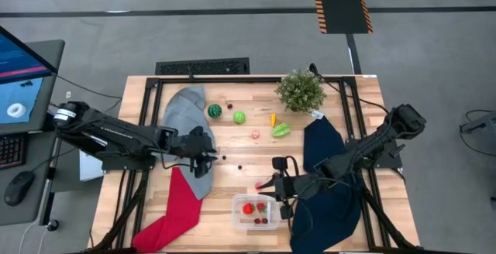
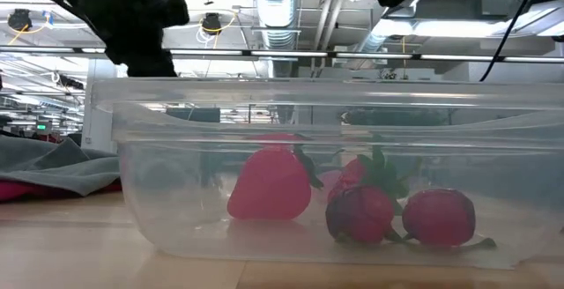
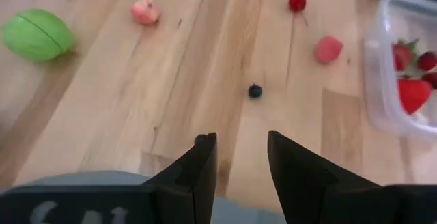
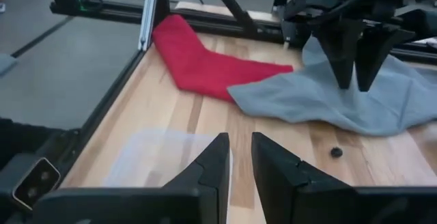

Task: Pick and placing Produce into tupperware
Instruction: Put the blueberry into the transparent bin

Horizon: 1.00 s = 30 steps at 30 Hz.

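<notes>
The clear tupperware (image 1: 256, 212) sits near the table's near edge and holds red strawberries (image 2: 269, 183) and other small red fruits (image 2: 438, 217). Loose produce lies on the wood: a striped melon ball (image 1: 215, 111), a green ball (image 1: 239, 117), a green piece (image 1: 280, 130), a pink peach (image 3: 145, 10), a cherry (image 3: 296, 2), a pink piece (image 3: 328, 48) and a blueberry (image 3: 255, 91). My left gripper (image 3: 242, 162) is open over the edge of the grey cloth (image 1: 190, 107). My right gripper (image 4: 241, 159) hovers just beyond the tupperware, near the pink piece (image 1: 260, 184), with a narrow gap and nothing between its fingers.
A red cloth (image 1: 174, 207) lies at the near left and a dark blue cloth (image 1: 329, 173) under the right arm. A potted plant (image 1: 300, 90) stands at the far edge. A second small dark berry (image 3: 200, 139) lies beside my left finger. Bare wood lies mid-table.
</notes>
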Motion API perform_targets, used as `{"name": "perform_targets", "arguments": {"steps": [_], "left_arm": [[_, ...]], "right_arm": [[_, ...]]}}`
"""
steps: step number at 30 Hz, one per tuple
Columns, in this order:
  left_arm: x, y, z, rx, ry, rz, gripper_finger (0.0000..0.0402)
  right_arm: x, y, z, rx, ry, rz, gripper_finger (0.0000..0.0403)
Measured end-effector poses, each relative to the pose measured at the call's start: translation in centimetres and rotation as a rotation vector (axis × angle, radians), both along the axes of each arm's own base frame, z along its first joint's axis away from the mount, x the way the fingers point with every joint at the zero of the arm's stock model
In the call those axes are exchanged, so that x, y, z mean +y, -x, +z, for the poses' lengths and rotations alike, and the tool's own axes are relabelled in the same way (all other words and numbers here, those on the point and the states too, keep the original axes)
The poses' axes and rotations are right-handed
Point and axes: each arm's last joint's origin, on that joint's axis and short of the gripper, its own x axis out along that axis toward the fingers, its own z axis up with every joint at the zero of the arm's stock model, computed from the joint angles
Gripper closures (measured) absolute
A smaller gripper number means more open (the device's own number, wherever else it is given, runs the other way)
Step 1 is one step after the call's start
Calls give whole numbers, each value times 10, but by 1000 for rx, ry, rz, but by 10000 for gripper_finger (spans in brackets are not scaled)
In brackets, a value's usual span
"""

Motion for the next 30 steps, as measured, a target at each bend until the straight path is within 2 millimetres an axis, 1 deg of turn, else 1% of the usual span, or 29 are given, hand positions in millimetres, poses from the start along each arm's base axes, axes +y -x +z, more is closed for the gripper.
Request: {"name": "perform_targets", "arguments": {"steps": [5, 10, 15, 19, 23, 30], "left_arm": [[2, -15, -10, 71, -38, 3, 280], [2, -25, -25, 184, -102, 13, 277], [0, -40, -31, 233, -125, 5, 248], [0, -48, -29, 244, -154, 9, 216], [0, -48, -29, 259, -169, -2, 199], [2, -46, -30, 284, -221, -23, 196]], "right_arm": [[1, 0, 2, -12, -8, 2, 316], [8, 5, 2, -11, -13, 31, 316], [21, 13, 2, -12, -14, 74, 316], [28, 17, 3, -21, -19, 97, 316], [32, 19, 3, -25, -26, 108, 316], [32, 19, 3, -23, -37, 103, 316]]}}
